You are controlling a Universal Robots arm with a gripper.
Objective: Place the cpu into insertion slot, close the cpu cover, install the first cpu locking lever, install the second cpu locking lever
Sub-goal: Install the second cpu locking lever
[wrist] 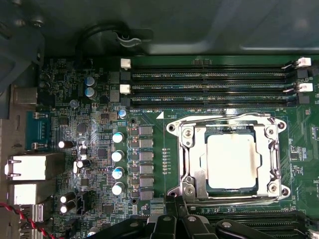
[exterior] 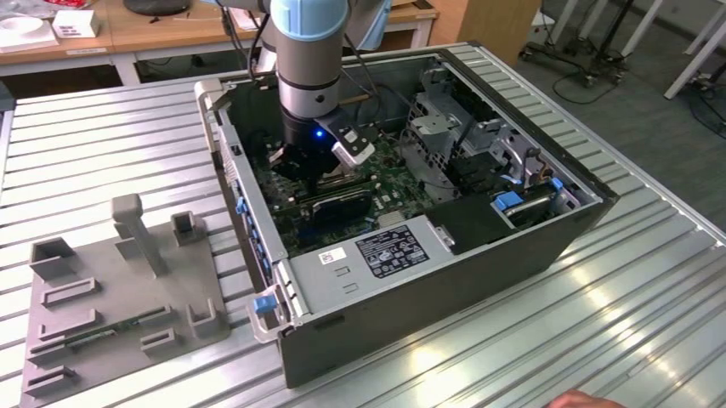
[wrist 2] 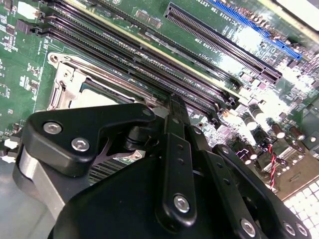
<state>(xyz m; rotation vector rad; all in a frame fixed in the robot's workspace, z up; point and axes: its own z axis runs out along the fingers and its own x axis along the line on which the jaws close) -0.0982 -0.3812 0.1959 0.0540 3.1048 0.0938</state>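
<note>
gripper (exterior: 309,164) down inside the open computer case (exterior: 567,229), hanging right over the motherboard (exterior: 392,170) in the exterior view, the arm coming in from above. the claw is clenched shut: its black linkages crowd the second wrist view (wrist 2: 172,107) and nothing is seen held in it.

and there's the cpu (wrist: 231,160), pale silvery-tan square, lying flat in the socket in the first wrist view. the cpu cover (wrist: 185,149) is down around it, the metal frame bordering the chip on all sides with the top showing through the open centre. a thin locking lever (wrist: 219,118) runs along the frame's edge on the memory-slot side (another wire lever (wrist: 229,201) lies along the opposite edge, nearest the gripper's black tips (wrist: 175,205)).

in the second wrist view the cpu cover (wrist 2: 75,74) peeks out just beyond the gripper body, long memory slots (wrist 2: 149,59) running beside it. grey fixture tray (exterior: 125,297) sits on the slatted table (exterior: 545,340), at the exterior view's left of the case.
</note>
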